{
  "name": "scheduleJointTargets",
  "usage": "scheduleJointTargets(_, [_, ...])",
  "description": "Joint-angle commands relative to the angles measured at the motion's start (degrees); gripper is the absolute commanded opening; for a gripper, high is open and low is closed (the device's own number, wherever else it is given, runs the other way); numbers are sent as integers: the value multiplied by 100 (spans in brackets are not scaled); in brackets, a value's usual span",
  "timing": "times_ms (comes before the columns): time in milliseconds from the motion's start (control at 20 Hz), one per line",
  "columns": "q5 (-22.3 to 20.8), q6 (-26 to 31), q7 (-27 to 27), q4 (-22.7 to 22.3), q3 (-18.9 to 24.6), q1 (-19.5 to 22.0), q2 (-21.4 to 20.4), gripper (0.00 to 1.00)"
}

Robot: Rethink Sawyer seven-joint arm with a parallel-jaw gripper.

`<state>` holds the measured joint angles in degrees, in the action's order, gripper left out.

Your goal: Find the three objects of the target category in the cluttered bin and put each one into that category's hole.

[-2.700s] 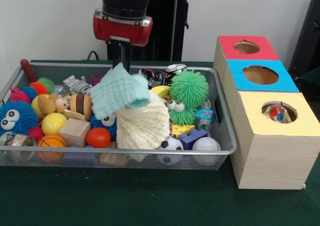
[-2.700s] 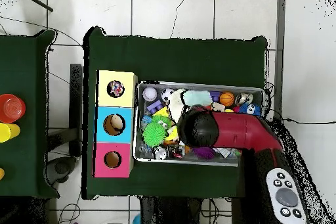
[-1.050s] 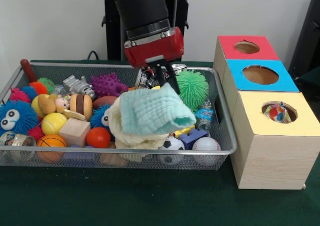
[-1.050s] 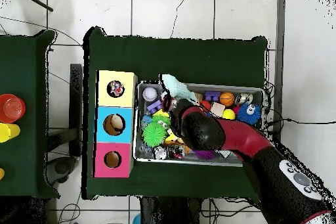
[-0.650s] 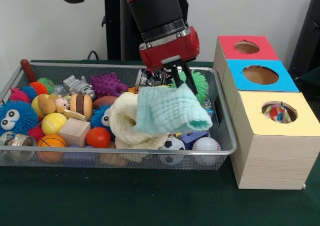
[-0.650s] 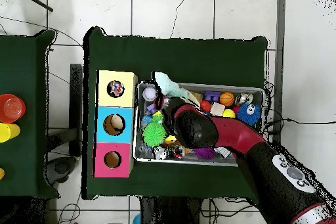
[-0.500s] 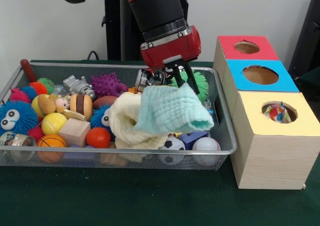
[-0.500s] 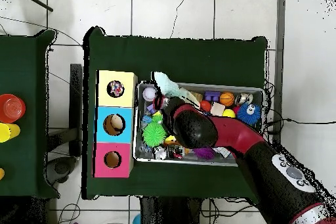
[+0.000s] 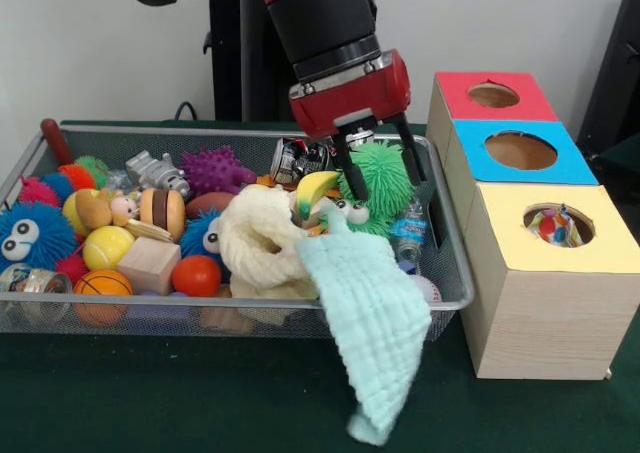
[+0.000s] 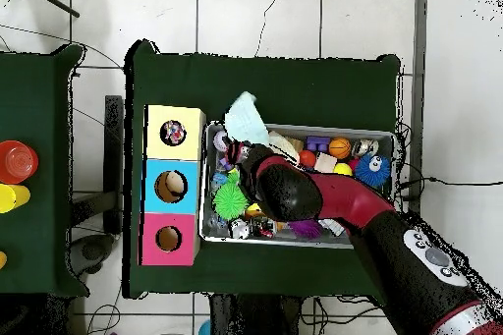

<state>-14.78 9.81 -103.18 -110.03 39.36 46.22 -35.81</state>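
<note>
Two cloths point(image 9: 370, 323) lie at the bin point(image 9: 440, 273), three-holed box point(image 9: 520, 153) beside; end effector point(image 9: 378, 163) spread apart.

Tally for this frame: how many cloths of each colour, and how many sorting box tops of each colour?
mint cloth: 1
cream cloth: 1
red box top: 1
blue box top: 1
yellow box top: 1
Total: 5
</note>
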Motion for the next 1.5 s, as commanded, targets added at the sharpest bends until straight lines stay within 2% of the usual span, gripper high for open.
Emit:
scheduleJointTargets(50, [-252, 598, -160, 60, -373, -329, -225, 100])
scheduleJointTargets(150, [-316, 706, -182, 107, -713, -501, -407, 100])
scheduleJointTargets(350, [-537, 1146, -234, 344, -1701, -1060, -665, 100])
scheduleJointTargets(650, [-766, 1876, -239, 721, -2526, -1573, -691, 100])
scheduleJointTargets(850, [-900, 2028, -379, 917, -2830, -1809, -639, 100])
scheduleJointTargets(1200, [-1055, 1644, -359, 924, -2911, -1925, -704, 100])
scheduleJointTargets(1500, [-1302, 1258, -421, 999, -3196, -2161, -726, 100])
